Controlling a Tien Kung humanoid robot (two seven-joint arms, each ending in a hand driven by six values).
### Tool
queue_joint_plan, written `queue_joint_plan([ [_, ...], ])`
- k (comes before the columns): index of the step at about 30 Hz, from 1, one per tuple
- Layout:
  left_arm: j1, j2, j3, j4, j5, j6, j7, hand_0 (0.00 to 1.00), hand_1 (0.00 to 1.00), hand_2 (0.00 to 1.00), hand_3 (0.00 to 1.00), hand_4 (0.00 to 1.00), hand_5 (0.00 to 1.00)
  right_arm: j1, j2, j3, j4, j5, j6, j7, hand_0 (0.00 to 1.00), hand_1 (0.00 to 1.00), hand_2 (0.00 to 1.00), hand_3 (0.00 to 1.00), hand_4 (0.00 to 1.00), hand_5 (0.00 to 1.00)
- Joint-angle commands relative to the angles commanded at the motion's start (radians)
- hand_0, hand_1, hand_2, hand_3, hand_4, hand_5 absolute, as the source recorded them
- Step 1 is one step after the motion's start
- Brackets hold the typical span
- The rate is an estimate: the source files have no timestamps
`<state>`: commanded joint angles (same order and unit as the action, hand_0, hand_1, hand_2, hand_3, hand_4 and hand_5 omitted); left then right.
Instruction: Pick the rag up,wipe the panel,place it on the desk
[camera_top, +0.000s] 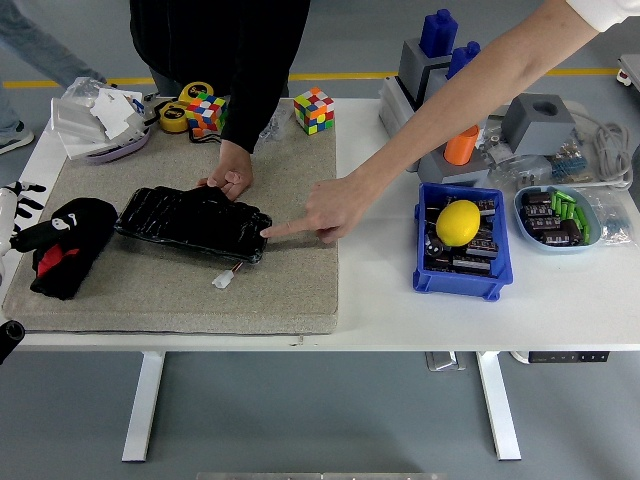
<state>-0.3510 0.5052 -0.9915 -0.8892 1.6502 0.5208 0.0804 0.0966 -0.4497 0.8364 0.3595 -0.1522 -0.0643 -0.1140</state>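
The black rag (72, 240) lies bunched at the left end of the tan mat (290, 170), with a bit of red showing in its folds. Over it reaches the thumb of my left hand (12, 215), which is white with black fingers, sits at the picture's left edge and is mostly cut off. The black panel (192, 222) lies flat in the middle of the mat, a small white plug (223, 280) on a wire at its front. A person's hand (230, 180) rests on the panel's far edge. A second person's arm (420, 130) reaches in from the upper right, its forefinger touching the panel's right end.
Rubik's cubes (314, 109) and tape rolls (180, 112) stand at the mat's back. A blue bin (460, 240) holding a yellow lemon, a dish of parts (560, 215) and grey-blue fixtures (440, 80) fill the table's right. A tray of papers (100, 120) sits back left.
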Motion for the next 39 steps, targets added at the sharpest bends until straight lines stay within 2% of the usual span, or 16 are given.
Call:
queue_joint_plan([
  [19, 0.013, 0.036, -0.054, -0.070, 0.039, -0.008, 0.023, 0.407, 0.579, 0.629, 0.760, 0.998, 0.739, 0.003, -0.001, -0.009, -0.002, 0.002, -0.003, 0.002, 0.723, 0.651, 0.679, 0.624, 0.998, 0.596],
  [28, 0.018, 0.051, -0.076, -0.148, 0.064, -0.027, 0.060, 0.408, 0.581, 0.632, 0.762, 0.998, 0.739, 0.007, 0.003, -0.010, -0.003, 0.004, -0.005, 0.006, 0.723, 0.652, 0.679, 0.623, 0.998, 0.596],
  [39, 0.054, 0.085, -0.135, -0.290, 0.095, -0.081, 0.152, 0.403, 0.582, 0.630, 0.754, 0.998, 0.742, -0.005, 0.009, -0.006, -0.007, 0.008, -0.003, 0.009, 0.723, 0.652, 0.679, 0.623, 0.998, 0.596],
])
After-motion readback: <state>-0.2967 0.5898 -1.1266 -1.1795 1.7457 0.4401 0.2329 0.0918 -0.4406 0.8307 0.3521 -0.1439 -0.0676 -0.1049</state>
